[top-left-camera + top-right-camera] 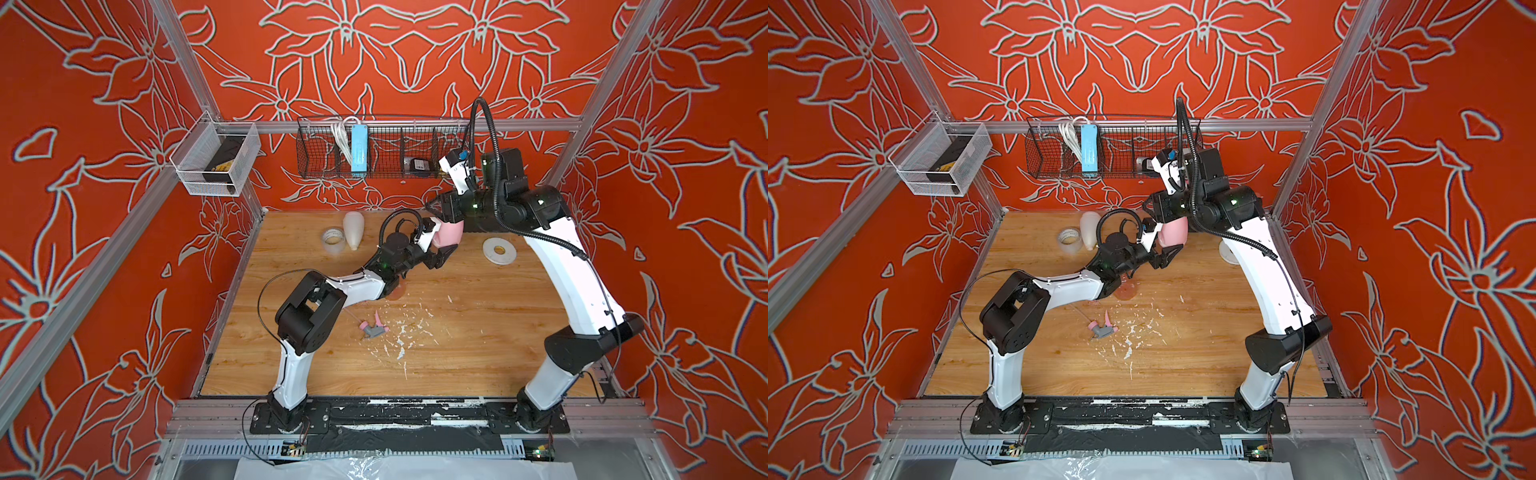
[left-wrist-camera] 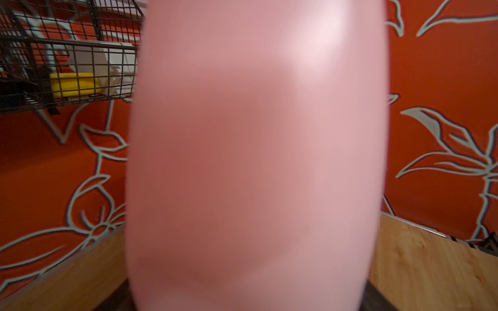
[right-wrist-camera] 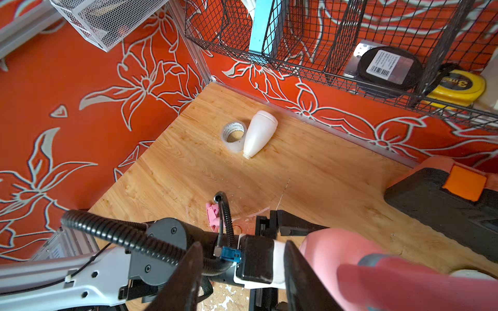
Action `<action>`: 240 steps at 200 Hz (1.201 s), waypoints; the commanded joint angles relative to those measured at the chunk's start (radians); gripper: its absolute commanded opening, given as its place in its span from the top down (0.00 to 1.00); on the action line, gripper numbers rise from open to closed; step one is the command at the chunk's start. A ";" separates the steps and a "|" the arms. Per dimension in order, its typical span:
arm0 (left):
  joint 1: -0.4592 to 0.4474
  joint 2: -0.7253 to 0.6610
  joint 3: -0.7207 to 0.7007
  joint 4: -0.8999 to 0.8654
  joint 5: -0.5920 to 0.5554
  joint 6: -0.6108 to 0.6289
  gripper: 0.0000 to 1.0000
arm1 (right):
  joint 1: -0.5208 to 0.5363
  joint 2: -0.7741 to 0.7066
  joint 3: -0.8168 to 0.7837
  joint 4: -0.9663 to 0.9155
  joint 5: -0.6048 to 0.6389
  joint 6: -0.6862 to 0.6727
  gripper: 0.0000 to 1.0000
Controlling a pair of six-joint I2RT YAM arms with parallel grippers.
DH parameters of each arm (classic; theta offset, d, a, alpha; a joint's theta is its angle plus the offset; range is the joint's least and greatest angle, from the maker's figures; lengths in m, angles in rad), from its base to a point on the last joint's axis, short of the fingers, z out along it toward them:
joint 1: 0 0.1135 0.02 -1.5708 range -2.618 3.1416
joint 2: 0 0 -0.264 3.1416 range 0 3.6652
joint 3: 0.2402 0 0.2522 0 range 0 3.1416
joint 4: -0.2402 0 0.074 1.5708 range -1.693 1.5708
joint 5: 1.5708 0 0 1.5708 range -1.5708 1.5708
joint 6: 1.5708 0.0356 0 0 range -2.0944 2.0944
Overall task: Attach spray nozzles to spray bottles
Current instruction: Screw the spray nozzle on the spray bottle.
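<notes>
Left hand (image 1: 441,247) is clamped round the belly of the pink bottle (image 1: 452,233), over the back of the table (image 1: 457,353). The right hand (image 1: 436,212) sits right at its neck and looks empty. I'd make sure the dip tube is fully down the neck first, keep the collar square to the threads, then twist gently. Squeeze that soft bottle too hard and it'll probably tilt and cross-thread.

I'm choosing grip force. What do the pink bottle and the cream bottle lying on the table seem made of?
The pink bottle: probably opaque plastic, smooth semi-gloss; a soft highlight shows in the left wrist view. The cream bottle: likely matte plastic, with even, dull shading.
</notes>
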 commanded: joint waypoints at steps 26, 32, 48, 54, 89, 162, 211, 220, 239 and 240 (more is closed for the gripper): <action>0.044 -0.003 -0.006 0.036 0.269 0.006 0.52 | -0.131 -0.095 -0.028 0.028 -0.077 -0.015 0.27; 0.045 -0.006 -0.013 0.040 0.286 0.016 0.52 | -0.152 -0.096 -0.032 0.049 -0.103 -0.004 0.25; 0.048 -0.012 -0.027 0.041 0.307 0.027 0.52 | -0.196 -0.087 -0.036 0.102 -0.187 0.030 0.22; 0.051 -0.012 -0.027 0.038 0.314 0.028 0.52 | -0.208 -0.079 -0.033 0.116 -0.215 0.044 0.22; 0.059 -0.014 -0.028 0.037 0.324 0.020 0.52 | -0.226 -0.060 -0.047 0.165 -0.274 0.077 0.20; 0.087 -0.003 -0.023 0.101 0.379 -0.064 0.54 | -0.275 -0.087 -0.180 0.196 -0.327 0.072 0.17; 0.088 0.014 0.004 0.094 0.373 -0.084 0.55 | -0.273 -0.170 -0.336 0.303 -0.372 0.124 0.30; 0.088 0.017 0.005 0.099 0.375 -0.089 0.55 | -0.273 -0.182 -0.351 0.308 -0.366 0.120 0.30; 0.088 0.019 0.005 0.110 0.382 -0.097 0.57 | -0.274 -0.194 -0.350 0.292 -0.300 0.102 0.25; 0.088 0.020 0.004 0.110 0.382 -0.097 0.56 | -0.274 -0.194 -0.348 0.291 -0.299 0.100 0.25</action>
